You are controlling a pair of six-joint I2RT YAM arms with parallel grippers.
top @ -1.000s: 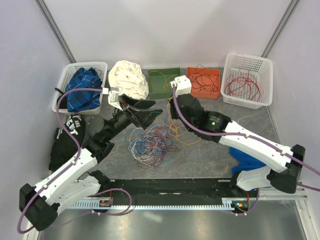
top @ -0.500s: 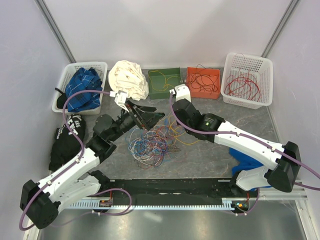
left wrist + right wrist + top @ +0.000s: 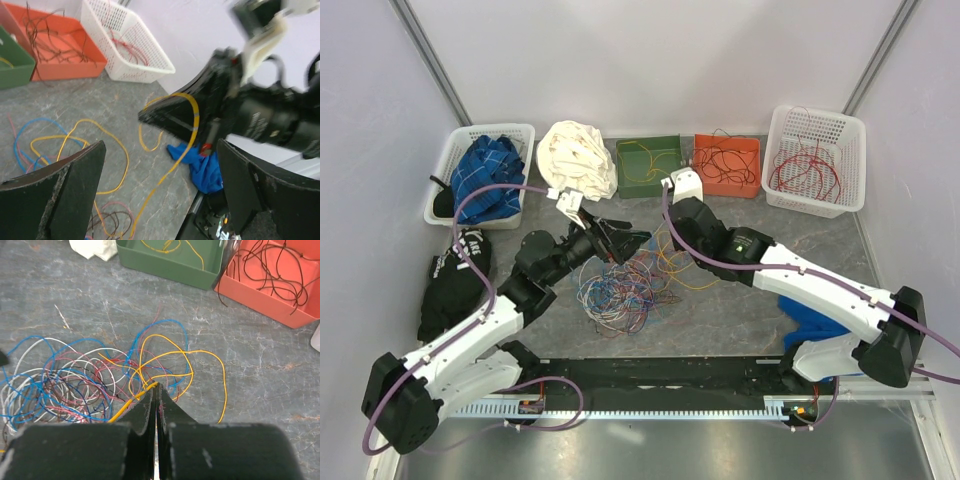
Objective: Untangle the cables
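The cables [image 3: 620, 285] lie in a loose tangle of blue, red, white and yellow loops at mid-table; the tangle also shows on the left in the right wrist view [image 3: 75, 380]. My right gripper [image 3: 156, 386] is shut on a yellow cable [image 3: 200, 352] and holds it above the tangle's right edge. In the top view it [image 3: 663, 236] sits just right of my left gripper [image 3: 623, 240]. My left gripper [image 3: 160, 192] is open and empty. In its view, the yellow cable [image 3: 194, 120] arches over the right gripper's fingers [image 3: 170, 112].
Along the back stand a basket of blue cloth [image 3: 485, 180], a white cloth [image 3: 575, 155], a green tray [image 3: 648, 165], an orange tray [image 3: 728, 165] and a white basket [image 3: 817, 160], the last three holding cables. A black cloth [image 3: 455, 275] lies left, a blue cloth [image 3: 810, 320] right.
My left gripper has moved down toward the tangle. My right wrist has come down and a little nearer, still over the tangle's right edge.
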